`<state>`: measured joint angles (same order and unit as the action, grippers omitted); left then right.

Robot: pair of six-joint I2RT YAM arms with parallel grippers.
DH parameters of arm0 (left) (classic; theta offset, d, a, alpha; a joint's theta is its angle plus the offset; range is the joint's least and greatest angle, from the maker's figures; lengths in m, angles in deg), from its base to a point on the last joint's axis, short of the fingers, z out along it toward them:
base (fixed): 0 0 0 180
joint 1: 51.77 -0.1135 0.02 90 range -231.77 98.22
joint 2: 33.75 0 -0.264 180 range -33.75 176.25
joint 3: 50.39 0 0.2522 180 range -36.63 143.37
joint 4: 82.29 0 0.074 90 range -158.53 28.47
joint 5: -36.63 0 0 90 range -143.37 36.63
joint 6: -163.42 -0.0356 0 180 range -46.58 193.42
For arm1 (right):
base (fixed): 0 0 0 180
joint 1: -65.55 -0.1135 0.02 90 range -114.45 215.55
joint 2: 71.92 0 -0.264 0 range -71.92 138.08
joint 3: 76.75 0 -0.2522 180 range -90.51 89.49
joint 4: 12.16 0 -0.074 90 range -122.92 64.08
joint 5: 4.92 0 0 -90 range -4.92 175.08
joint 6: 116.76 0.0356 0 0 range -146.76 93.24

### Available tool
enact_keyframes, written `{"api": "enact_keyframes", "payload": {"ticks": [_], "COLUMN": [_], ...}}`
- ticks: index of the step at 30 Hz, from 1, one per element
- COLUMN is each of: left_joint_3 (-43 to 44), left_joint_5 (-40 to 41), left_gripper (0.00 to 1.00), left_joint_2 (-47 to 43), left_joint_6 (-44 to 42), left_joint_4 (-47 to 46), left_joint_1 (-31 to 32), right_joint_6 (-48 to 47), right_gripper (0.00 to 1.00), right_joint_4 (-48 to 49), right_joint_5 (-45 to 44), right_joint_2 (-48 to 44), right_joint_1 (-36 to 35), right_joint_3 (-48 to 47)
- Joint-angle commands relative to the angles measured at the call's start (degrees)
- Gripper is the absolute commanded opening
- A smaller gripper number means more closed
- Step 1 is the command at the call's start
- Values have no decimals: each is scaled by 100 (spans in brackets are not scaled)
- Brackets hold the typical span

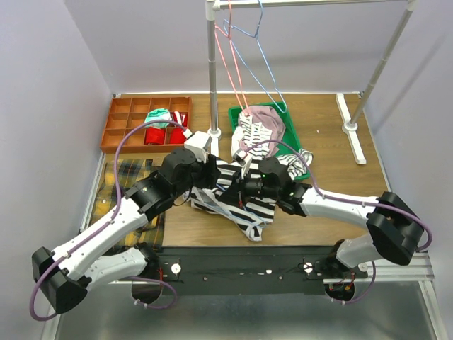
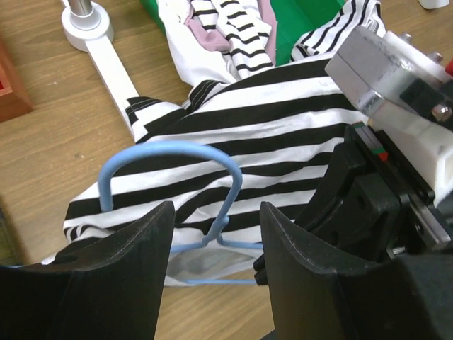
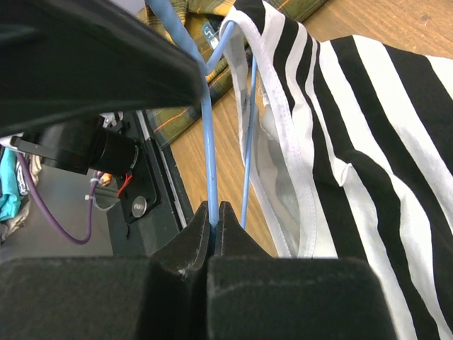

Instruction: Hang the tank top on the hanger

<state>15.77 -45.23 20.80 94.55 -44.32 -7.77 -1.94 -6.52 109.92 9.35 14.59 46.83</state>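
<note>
The zebra-striped tank top [image 1: 244,205] lies crumpled on the wooden table between my two arms; it also shows in the left wrist view [image 2: 269,120] and the right wrist view [image 3: 368,142]. The light-blue wire hanger [image 2: 170,150] lies partly inside it, with its hook sticking out over the stripes. My right gripper [image 3: 214,212] is shut on one wire of the hanger [image 3: 207,134], beside the top's white-edged opening. My left gripper [image 2: 216,212] is open, with its jaws on either side of the hanger's neck and not touching it. In the top view both grippers [image 1: 212,176] [image 1: 239,188] meet over the cloth.
A green bin [image 1: 237,117] behind holds a dusty-pink garment [image 1: 263,117] and finer-striped cloth. An orange compartment tray [image 1: 124,127] stands at the back left. A rack pole [image 1: 212,71] carries red hangers [image 1: 228,57] and another bluish hanger [image 1: 267,67]. Plaid cloth [image 1: 127,177] lies at the left.
</note>
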Motion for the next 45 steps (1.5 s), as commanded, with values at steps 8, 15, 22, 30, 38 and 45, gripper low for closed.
{"api": "enact_keyframes", "payload": {"ticks": [8, 15, 22, 30, 38, 45], "left_joint_3": [-142, -11, 235, 446, 815, 1298], "left_joint_5": [363, 732, 1049, 1496, 1892, 2542], "left_gripper": [35, 0, 0, 0, 0, 0], "left_joint_2": [610, 601, 592, 698, 943, 1541], "left_joint_6": [217, 50, -240, -407, -355, 172], "left_joint_4": [-900, -567, -172, 163, 383, 655], "left_joint_1": [108, 152, 213, 275, 328, 328], "right_joint_6": [-12, -39, 145, 1005, 1499, 1807], "right_gripper": [1, 1, 61, 80, 58, 37], "right_joint_4": [12, -471, -1613, -3387, -4198, -3489], "right_joint_5": [-330, -708, -1876, -4082, -3866, -2626], "right_joint_2": [152, 46, -584, -2000, -3573, -4251], "right_joint_1": [-72, -63, -72, -72, -72, -72], "right_joint_3": [-173, -340, -498, -507, 230, 1592]}}
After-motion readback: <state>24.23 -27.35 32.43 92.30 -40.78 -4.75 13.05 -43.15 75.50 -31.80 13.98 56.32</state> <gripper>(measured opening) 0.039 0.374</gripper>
